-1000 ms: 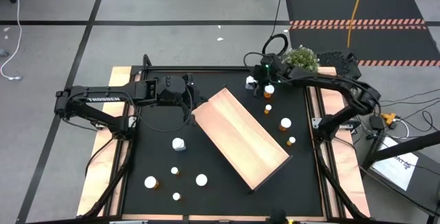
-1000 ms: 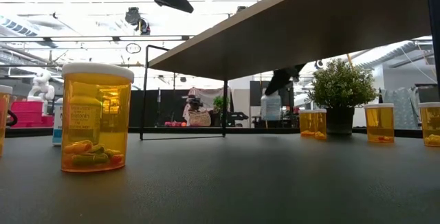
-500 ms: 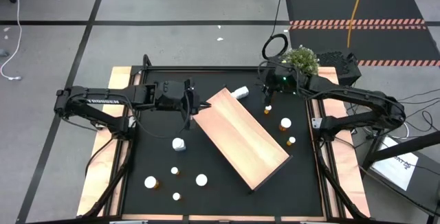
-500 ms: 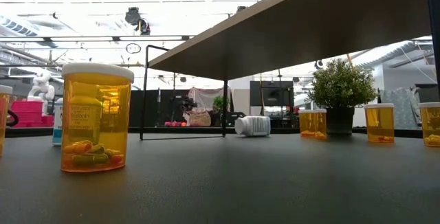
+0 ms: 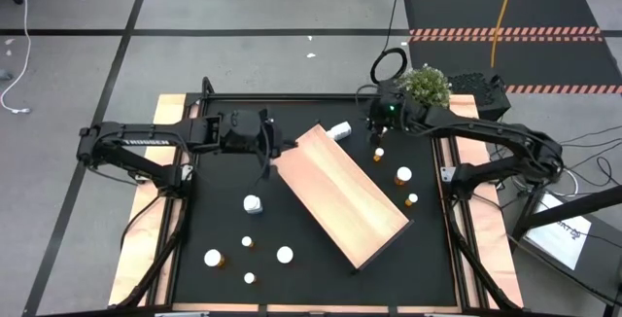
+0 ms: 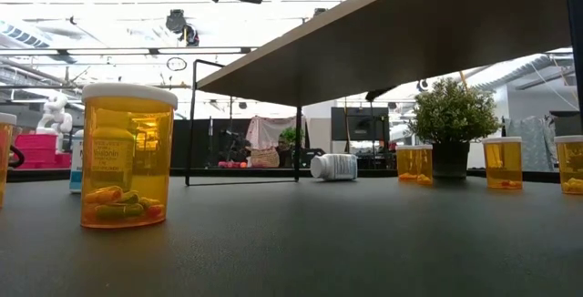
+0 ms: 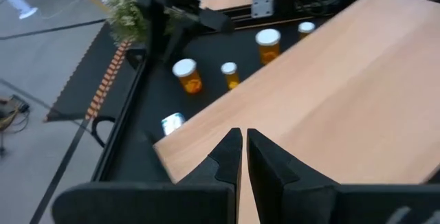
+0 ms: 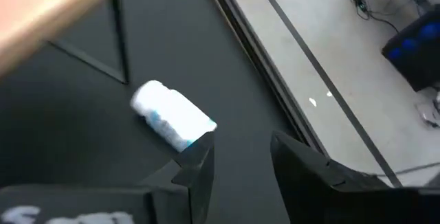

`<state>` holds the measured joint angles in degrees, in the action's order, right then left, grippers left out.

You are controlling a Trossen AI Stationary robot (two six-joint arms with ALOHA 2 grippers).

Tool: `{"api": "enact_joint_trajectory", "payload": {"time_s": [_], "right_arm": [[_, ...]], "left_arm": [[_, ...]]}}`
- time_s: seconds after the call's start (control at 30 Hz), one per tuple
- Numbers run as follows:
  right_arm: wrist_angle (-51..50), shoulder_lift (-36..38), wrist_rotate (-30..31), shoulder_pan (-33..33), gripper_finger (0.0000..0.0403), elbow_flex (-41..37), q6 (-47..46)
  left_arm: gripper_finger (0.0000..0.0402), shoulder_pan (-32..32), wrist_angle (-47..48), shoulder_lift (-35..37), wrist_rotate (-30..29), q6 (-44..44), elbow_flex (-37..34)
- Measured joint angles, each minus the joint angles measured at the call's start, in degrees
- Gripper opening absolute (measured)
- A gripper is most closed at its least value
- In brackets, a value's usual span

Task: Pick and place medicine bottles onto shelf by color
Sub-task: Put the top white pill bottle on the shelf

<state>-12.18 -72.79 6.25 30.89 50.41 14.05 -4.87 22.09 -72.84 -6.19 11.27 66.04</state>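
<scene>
"TROSSEN" lettering [image 5: 146,141], left arm [image 5: 185,134]

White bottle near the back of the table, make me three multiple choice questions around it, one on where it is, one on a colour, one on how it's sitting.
1. Where is the white bottle?
A. On the mat beside the shelf's far corner
B. On top of the shelf
C. In the left gripper

2. What colour are the bottles beside the potted plant in the low view?
A. Blue
B. Amber
C. Green

3. How is the white bottle sitting?
A. Upright
B. Upside down
C. Lying on its side

Answers: 1 A, the high view shows it on the black mat off the board's corner, free of the right gripper nearby. 2 B, the low view shows see-through amber bodies. 3 C, the low view shows it lying flat.
</scene>
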Motion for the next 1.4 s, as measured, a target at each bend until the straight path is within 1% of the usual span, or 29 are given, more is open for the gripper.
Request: {"api": "enact_joint_trajectory", "payload": {"time_s": [0.03, 0.17, 0.3, 0.4, 0.5, 0.57, 0.63, 0.77, 0.83, 1.03, 1.17, 1.4], "right_arm": [[1.3, -1.1, -1.8, 1.2, 0.0143, 0.0, 0.1], [5.5, -5.9, -13.0, 5.9, 0.0149, 0.0, 1.8], [6.2, -10.1, -17.7, 9.2, 0.0159, 0.7, 4.6], [6.2, -12.2, -22.3, 11.1, 0.0173, 1.4, 5.1], [7.1, -14.8, -22.9, 11.8, 0.0197, 3.7, -0.5], [6.3, -16.4, -22.8, 11.3, 0.0217, 5.3, -1.6], [3.4, -17.3, -22.7, 9.9, 0.0238, 6.7, 1.1], [-0.3, -17.5, -23.1, 7.7, 0.0265, 8.2, 11.7], [0.6, -17.6, -23.3, 7.4, 0.0270, 8.2, 14.6], [3.8, -18.6, -29.1, 7.7, 0.0273, 8.4, 18.8], [4.2, -20.2, -29.0, 7.7, 0.0273, 8.5, 19.8], [0.3, -26.3, -29.0, 6.5, 0.0273, 12.2, 21.6]], "left_arm": [[0.0026, -0.7, -0.3, 0.0, 0.0, -0.5, 0.0], [0.0026, -3.2, -1.9, 0.0, -0.1, -3.0, 0.0], [0.0026, -4.9, -2.3, 0.0, -0.1, -5.0, 0.0], [0.0026, -5.5, -2.3, 0.0, -0.1, -6.1, 0.0], [0.0026, -6.0, -2.8, 0.0, -0.1, -6.3, 0.0], [0.0026, -6.3, -3.4, 0.0, -0.1, -6.4, 0.0], [0.0026, -6.4, -3.5, 0.0, -0.1, -6.3, 0.0], [0.0026, -6.4, -3.4, 0.0, -0.6, -5.9, 0.0], [0.0026, -6.3, -3.1, 0.0, -0.6, -6.0, 0.0], [0.0026, -6.3, -2.1, 0.0, -0.7, -5.8, 0.0], [0.0026, -6.2, -1.5, 0.0, -0.7, -5.1, 0.0], [0.0026, -6.0, -0.8, 0.0, -0.7, -5.0, 0.0]]}}
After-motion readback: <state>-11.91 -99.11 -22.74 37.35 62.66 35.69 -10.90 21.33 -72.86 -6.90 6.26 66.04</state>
